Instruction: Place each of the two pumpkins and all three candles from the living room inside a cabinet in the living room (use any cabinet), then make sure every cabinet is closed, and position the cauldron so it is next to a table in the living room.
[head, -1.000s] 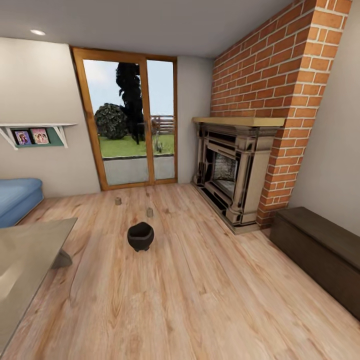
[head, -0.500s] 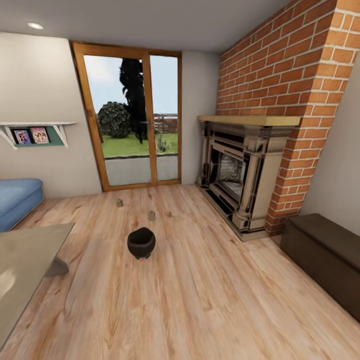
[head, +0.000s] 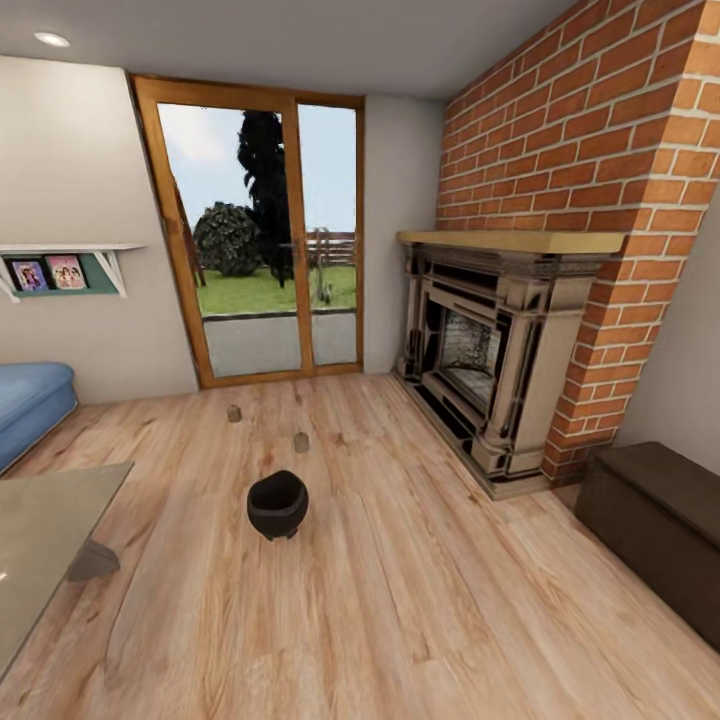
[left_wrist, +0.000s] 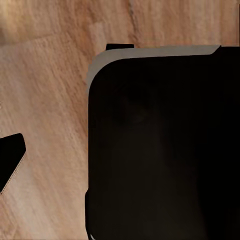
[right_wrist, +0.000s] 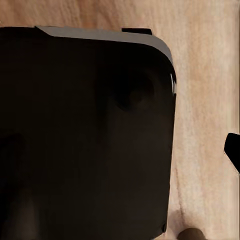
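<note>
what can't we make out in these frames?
- Cabinet: head view's right edge cuts it off, so its far end is unseen.
- Two candles: too small in head view to make out wicks.
- Cauldron: inside too dark to tell contents.
- Claws: wrist views blocked by a black body; state unreadable.

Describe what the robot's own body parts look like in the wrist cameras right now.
Both wrist views show a large matte black panel with rounded corners, over the wooden floor. A thin grey strip runs along one edge of it. A small black wedge pokes in at the frame's edge. No cables or markings are visible, and which robot part each piece belongs to is unclear.
</note>
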